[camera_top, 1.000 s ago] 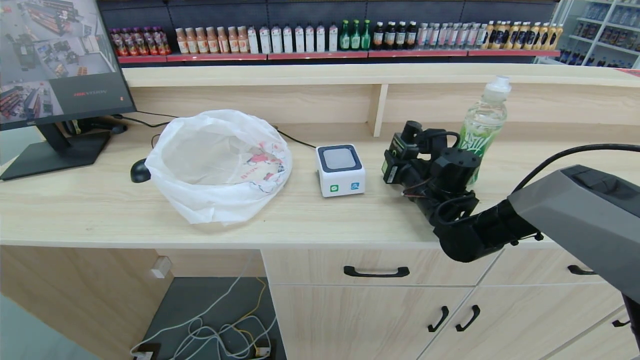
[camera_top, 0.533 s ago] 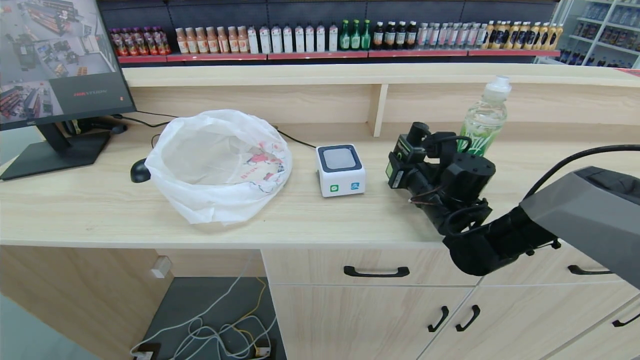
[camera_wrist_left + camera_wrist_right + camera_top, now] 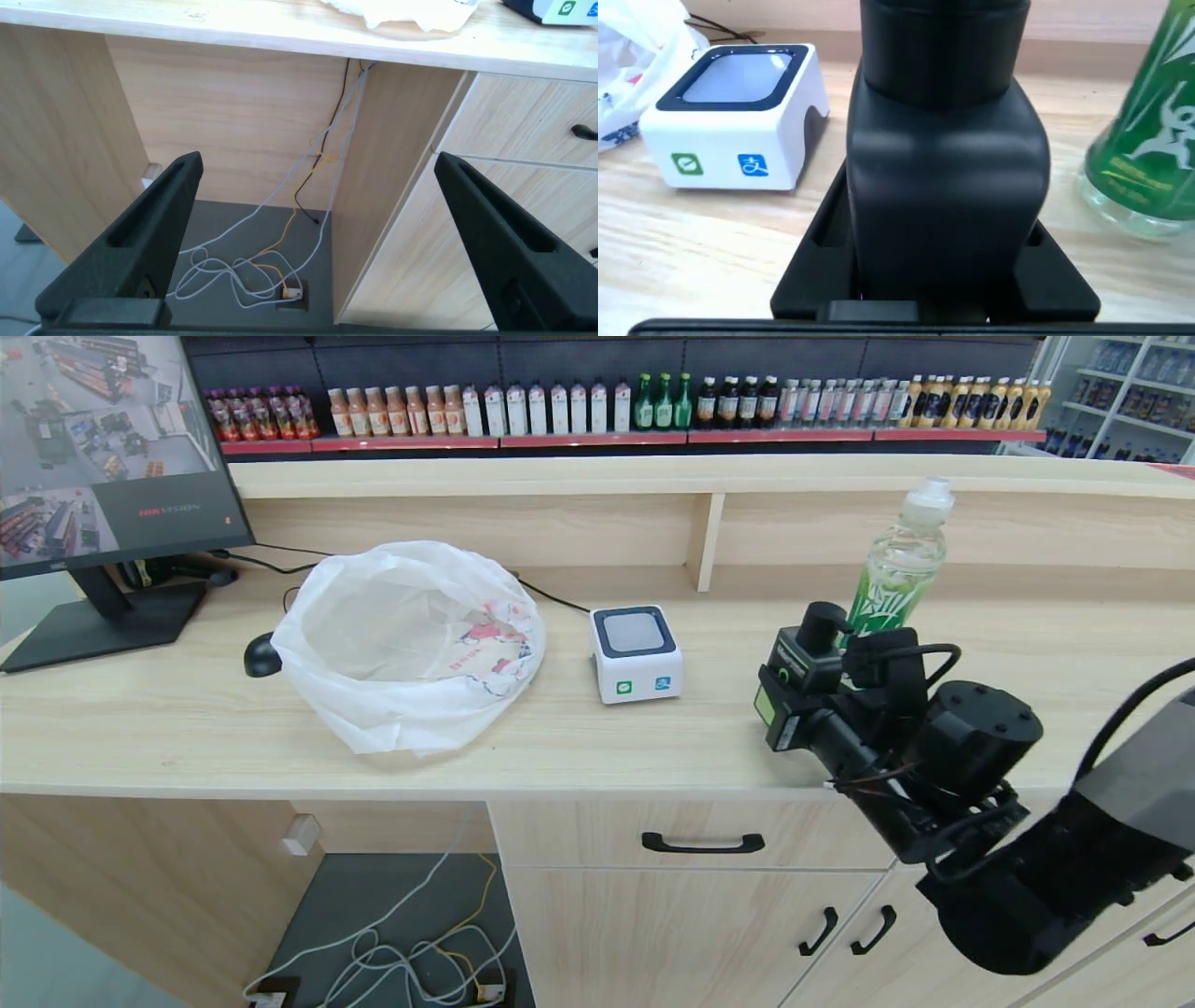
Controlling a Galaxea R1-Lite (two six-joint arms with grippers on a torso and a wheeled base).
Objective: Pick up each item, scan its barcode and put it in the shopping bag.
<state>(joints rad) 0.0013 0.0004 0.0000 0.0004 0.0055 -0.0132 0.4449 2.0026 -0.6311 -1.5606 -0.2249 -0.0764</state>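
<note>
A clear bottle [image 3: 902,563] with a green label and a white cap stands upright at the back right of the counter; the right wrist view has the bottle [image 3: 1148,140] too. My right gripper [image 3: 825,626] hovers in front of it near the counter's front edge, partly closed and holding a black object. In the right wrist view, the right gripper [image 3: 943,140] points between the bottle and the white scanner box [image 3: 738,117]. The scanner [image 3: 635,653] sits mid-counter. Left of it lies the open white shopping bag [image 3: 411,639]. My left gripper [image 3: 318,168] is open, low in front of the counter.
A monitor [image 3: 107,448] on a stand and a black mouse [image 3: 261,656] occupy the counter's left end. A raised wooden ledge [image 3: 709,476] runs along the back. Below the counter are drawers [image 3: 702,843] and loose cables [image 3: 271,271] on the floor.
My right arm has pulled back toward the front edge and to the right, away from the scanner and bottle. Bottle, scanner and bag have not moved.
</note>
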